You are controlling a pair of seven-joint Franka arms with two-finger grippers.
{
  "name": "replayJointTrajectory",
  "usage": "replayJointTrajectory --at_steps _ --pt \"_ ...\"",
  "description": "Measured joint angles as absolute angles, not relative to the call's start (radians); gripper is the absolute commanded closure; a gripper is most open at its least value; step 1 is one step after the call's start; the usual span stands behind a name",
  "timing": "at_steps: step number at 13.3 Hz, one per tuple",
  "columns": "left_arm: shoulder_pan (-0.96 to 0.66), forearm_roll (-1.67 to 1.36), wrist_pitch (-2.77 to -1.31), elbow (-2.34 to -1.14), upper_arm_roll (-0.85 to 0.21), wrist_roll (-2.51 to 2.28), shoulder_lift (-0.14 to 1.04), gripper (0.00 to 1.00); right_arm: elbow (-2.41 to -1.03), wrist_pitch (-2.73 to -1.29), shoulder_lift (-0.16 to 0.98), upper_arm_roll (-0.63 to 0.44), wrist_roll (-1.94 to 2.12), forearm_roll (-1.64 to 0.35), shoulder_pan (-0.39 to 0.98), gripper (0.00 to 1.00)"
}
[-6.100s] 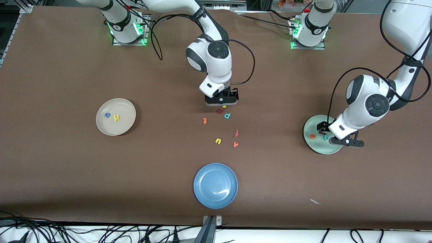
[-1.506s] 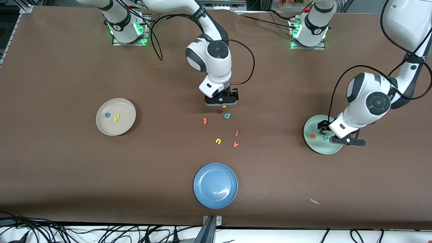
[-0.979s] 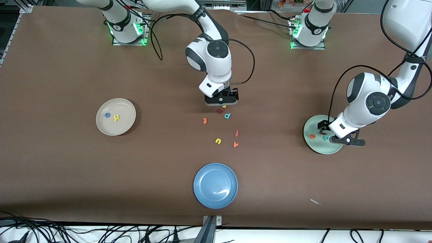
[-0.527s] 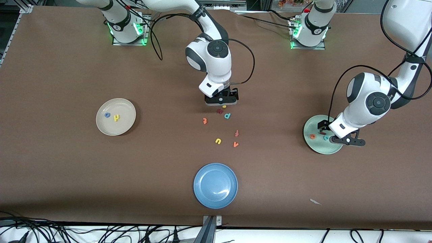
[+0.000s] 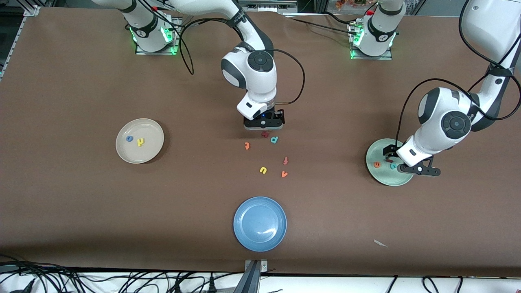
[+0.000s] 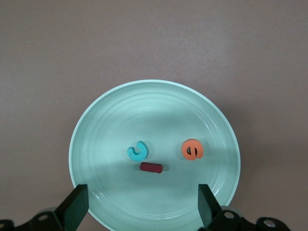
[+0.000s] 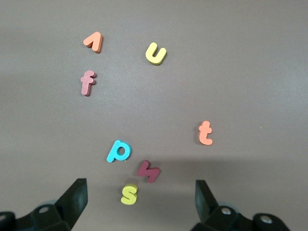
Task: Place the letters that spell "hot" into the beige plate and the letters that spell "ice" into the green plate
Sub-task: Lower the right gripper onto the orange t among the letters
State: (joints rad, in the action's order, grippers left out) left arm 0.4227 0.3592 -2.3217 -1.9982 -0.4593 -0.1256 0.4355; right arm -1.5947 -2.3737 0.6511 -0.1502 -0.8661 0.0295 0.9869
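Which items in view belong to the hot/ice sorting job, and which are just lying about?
Job items: beige plate with yellow h and blue o; orange t on the table; green plate with teal c, orange e, red i.

Lying about: blue plate; loose u, s, p, f, v, dark red letter.

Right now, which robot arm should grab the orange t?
The right arm, probably. Its open gripper hangs over the loose letters mid-table, with the t right in its wrist view. The left gripper, also open, waits over the green plate, where c, e and i already lie.
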Motion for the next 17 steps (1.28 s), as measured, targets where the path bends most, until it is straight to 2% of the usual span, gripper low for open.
replayJointTrajectory --at_steps 6,17 --pt "0.423 0.359 -2.321 -1.998 -0.459 -0.126 0.435 0.00 -1.598 -2.368 0.674 -0.149 -0.879 0.030 1.022 0.01" --pt "0.427 0.350 -2.321 -1.982 -0.463 -0.130 0.444 0.00 -1.599 -2.370 0.681 -0.159 -0.927 0.030 0.997 0.01"
